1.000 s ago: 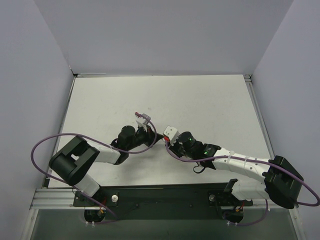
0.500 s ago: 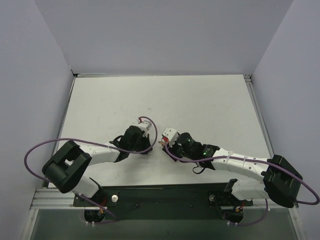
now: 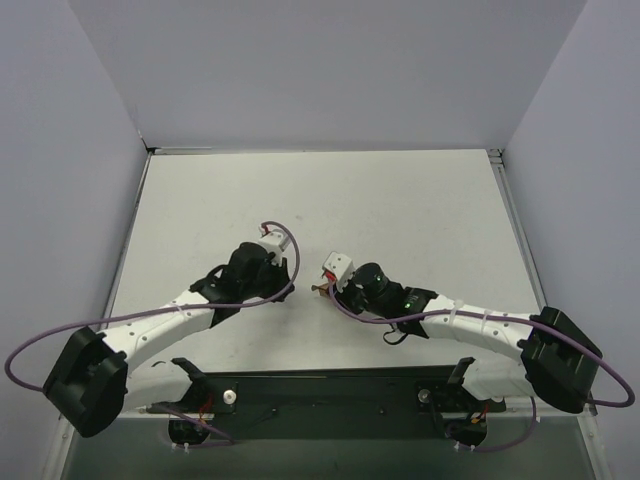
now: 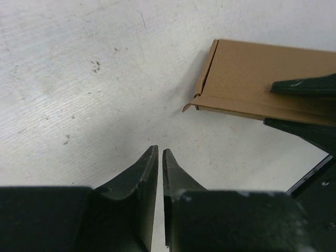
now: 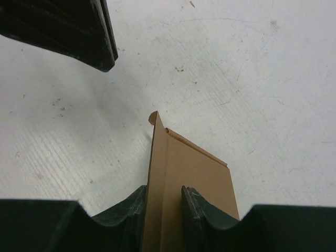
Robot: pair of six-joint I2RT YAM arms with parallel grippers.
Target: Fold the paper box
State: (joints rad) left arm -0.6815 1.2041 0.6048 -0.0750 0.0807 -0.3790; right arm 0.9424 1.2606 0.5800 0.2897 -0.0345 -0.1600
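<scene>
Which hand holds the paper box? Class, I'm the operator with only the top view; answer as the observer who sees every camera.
Observer: The right hand pinches the paper box, edge-on between its fingers.
Operator: Is the left hand touching it?
Observer: No. The left hand is empty, fingers a slit apart, with bare table between it and the box.
Operator: Is the box flat?
Observer: It's a thin folded slab; a small tab curls out at one corner.
</scene>
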